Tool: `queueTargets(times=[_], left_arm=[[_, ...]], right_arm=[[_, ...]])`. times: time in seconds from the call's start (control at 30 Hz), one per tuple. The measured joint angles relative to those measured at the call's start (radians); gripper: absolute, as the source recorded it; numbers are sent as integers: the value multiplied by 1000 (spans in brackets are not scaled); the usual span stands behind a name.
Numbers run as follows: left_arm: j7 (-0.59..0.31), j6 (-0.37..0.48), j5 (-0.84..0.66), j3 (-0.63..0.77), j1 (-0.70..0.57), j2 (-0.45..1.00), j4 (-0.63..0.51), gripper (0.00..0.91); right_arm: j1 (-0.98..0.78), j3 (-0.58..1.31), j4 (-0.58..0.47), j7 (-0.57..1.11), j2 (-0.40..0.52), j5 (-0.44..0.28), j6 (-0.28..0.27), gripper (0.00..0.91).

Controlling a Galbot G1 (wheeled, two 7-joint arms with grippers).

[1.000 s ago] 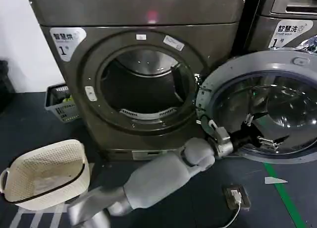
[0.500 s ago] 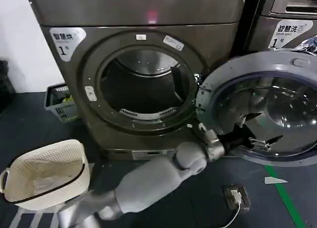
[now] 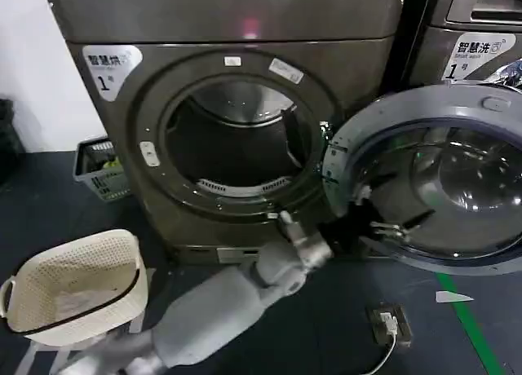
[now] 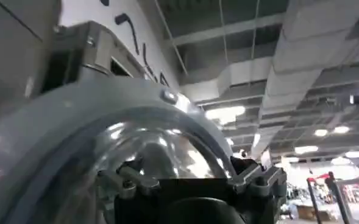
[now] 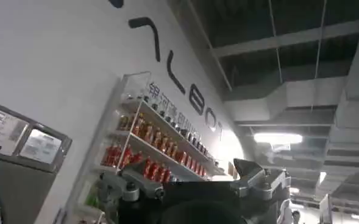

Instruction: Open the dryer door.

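The dryer (image 3: pixel 359 65) is bronze-grey with a white "1" sticker (image 3: pixel 110 65), and its round drum opening (image 3: pixel 236 147) is uncovered. The dryer door (image 3: pixel 391 114) stands swung open to the right, grey inner side and bulging glass facing me. My left arm reaches from the lower left to the door's lower inner edge. The left gripper (image 3: pixel 382 216) is open just in front of the glass, holding nothing. In the left wrist view the door (image 4: pixel 57 122) looms close behind the open left gripper (image 4: pixel 188 176). My right gripper (image 5: pixel 188 176) is open and empty, pointing up toward a wall and ceiling.
A white woven basket (image 3: pixel 73 285) sits on the floor at the lower left. A small grey crate (image 3: pixel 98 171) stands beside the dryer. A second machine (image 3: pixel 477 24) is behind the open door. A plug box with cable (image 3: pixel 387 322) and green tape (image 3: pixel 469 326) lie on the floor.
My left arm has drawn back to the left, its elbow and wrist sliding away from the door's glass. The door stays swung open in about the same place.
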Motion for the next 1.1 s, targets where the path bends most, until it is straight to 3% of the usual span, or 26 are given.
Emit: queueTargets(times=[0.17, 0.4, 0.57, 0.9, 1.1], left_arm=[[12, -34, 0, -21, 25, 115, -79, 907], [16, 2, -37, -75, 52, 320, -183, 907], [11, 41, 19, -132, 77, 489, -210, 907], [96, 284, 77, -230, 124, 795, -250, 907], [140, 384, 183, -337, 209, 938, -231, 907]], right_arm=[[13, -3, -10, -10, -7, -38, 27, 907], [23, 25, -13, 10, -29, -73, 51, 907], [30, 36, -12, 24, -34, -75, 51, 907], [38, 77, -36, 54, -63, -140, 71, 907], [60, 59, -47, 69, -63, -153, 69, 907]])
